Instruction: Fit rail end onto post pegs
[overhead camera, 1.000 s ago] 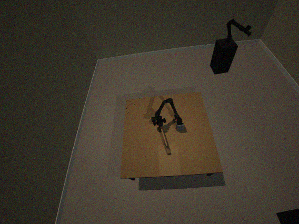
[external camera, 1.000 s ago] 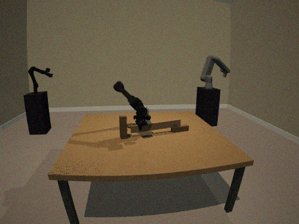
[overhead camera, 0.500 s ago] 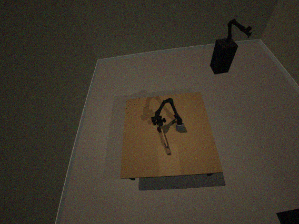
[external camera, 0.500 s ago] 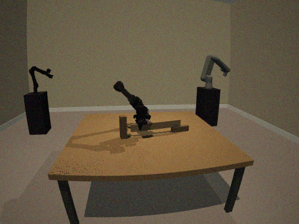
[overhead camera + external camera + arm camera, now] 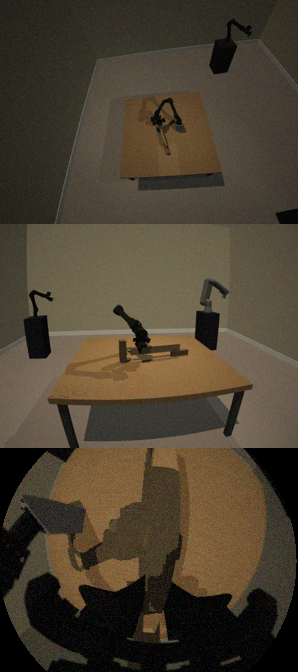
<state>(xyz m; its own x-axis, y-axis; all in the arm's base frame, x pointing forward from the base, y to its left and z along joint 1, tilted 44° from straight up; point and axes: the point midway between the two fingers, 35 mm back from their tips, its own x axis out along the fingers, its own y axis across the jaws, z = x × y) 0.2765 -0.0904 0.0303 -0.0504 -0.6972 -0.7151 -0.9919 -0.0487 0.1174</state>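
The wooden bed rail (image 5: pixel 164 139) (image 5: pixel 163 348) (image 5: pixel 165 485) is raised off the table at its near end and looks close to level in the exterior view. My gripper (image 5: pixel 140 351) (image 5: pixel 154 577) is shut on the rail near that end, with a finger on each side. The upright wooden post (image 5: pixel 123 351) stands just beyond the rail's near end, with a narrow gap between them. The pegs are small and dark in that gap, and the holes cannot be made out. The rail's far end is at the low footboard block (image 5: pixel 168 151) (image 5: pixel 179 353); its seating in the bracket is unclear.
The wooden table (image 5: pixel 194 158) (image 5: pixel 183 379) carries everything. The arm's base (image 5: pixel 180 128) (image 5: pixel 60 515) stands beside the rail. Arm shadows darken the rail and table. Other arms stand on black pedestals (image 5: pixel 37 337) (image 5: pixel 207 329) away from the table.
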